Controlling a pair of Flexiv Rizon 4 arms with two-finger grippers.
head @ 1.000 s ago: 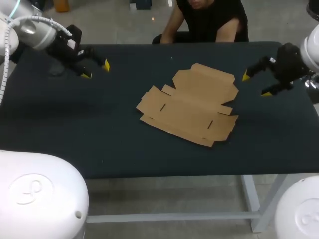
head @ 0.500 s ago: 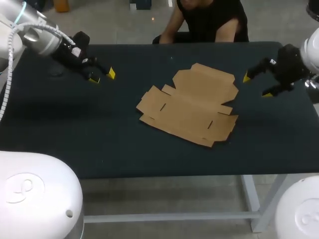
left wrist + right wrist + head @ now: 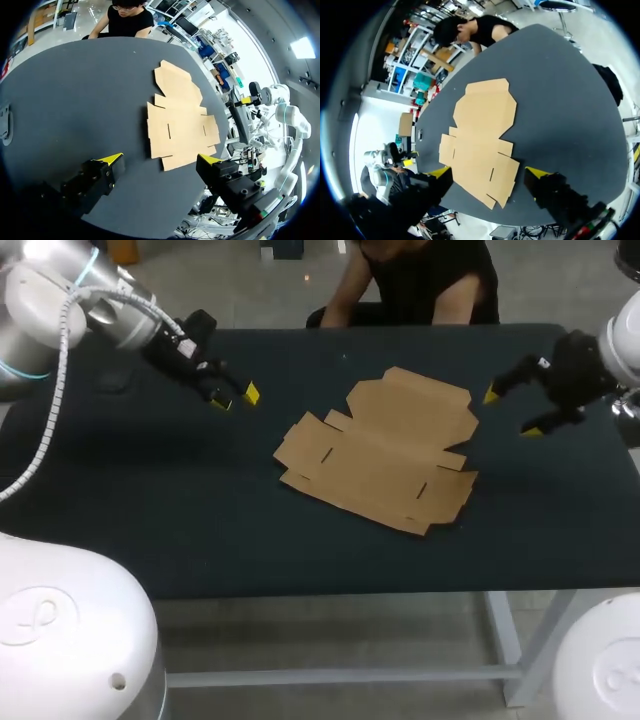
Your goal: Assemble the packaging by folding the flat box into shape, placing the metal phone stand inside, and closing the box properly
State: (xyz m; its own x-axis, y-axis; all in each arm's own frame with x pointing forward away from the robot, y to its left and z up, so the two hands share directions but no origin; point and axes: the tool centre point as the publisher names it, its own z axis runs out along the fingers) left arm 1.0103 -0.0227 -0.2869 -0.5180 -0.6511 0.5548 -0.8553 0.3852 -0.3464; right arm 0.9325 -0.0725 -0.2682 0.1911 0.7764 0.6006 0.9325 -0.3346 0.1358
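Flat box [image 3: 380, 450] lies unfolded in the middle of the table [image 3: 150, 510], every flap spread out, brown card on the dark top, and nothing is gripping it. Over at the left gripper [image 3: 236, 398] the fingers are spread wide and empty, yellow tips aimed toward the box from the table's far left part, well apart from the card. In the left wrist view the box sits ahead of the fingers, framed between the two tips. Across at the right gripper [image 3: 512, 412] it's wide again, fingers holding nothing, hovering near the box's far right flap without touching it. The right wrist view shows the card ahead of and between those open fingers. Each arm comes in from its own side, with the box between them.
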